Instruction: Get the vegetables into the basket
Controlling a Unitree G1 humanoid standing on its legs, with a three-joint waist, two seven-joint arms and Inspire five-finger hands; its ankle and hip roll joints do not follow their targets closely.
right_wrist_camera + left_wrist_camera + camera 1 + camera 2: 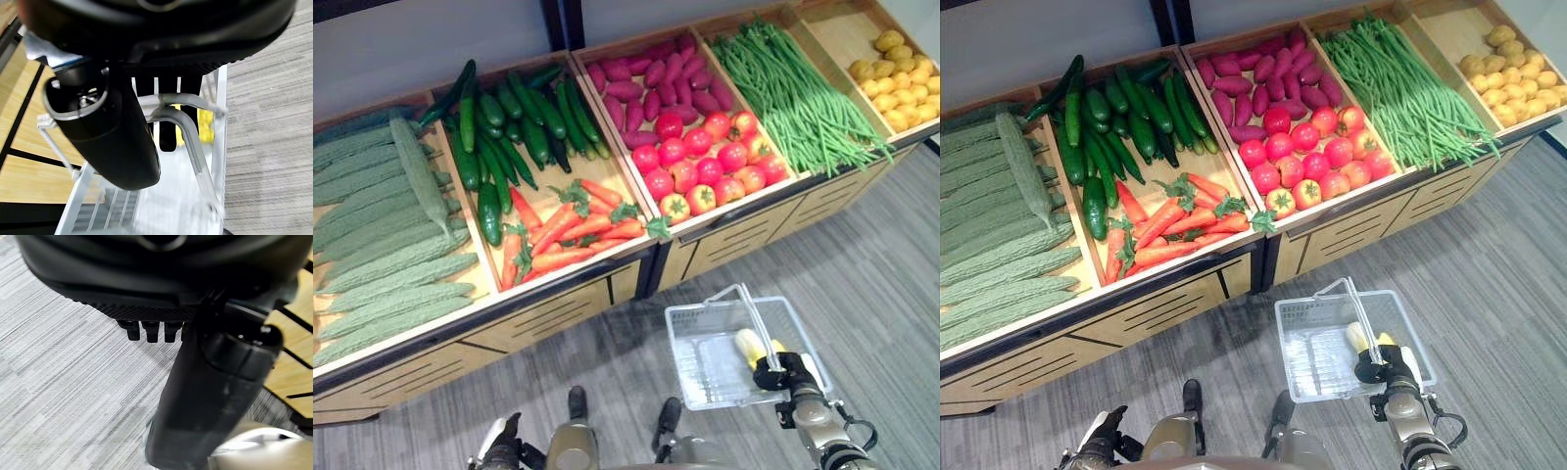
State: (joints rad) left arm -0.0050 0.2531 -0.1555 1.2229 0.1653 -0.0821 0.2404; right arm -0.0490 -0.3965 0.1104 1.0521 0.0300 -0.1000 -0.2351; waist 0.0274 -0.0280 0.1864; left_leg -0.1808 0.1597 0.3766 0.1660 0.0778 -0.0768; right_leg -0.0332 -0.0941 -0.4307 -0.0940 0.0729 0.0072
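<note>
wooden display stand | compartments: bitter gourds; cucumbers; carrots; tomatoes; beans

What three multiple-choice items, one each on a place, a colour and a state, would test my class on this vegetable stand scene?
1. The carrots share a bin with: A potatoes B cucumbers C green beans
2. The basket is: A red B black C white
3. The right hand is: A open over the tomatoes B shut on the basket's handle C hanging at the floor

Answers: 1 B, the carrots lie in front of the cucumbers; 2 C, white plastic sides; 3 B, fingers curl round the handle.
</note>
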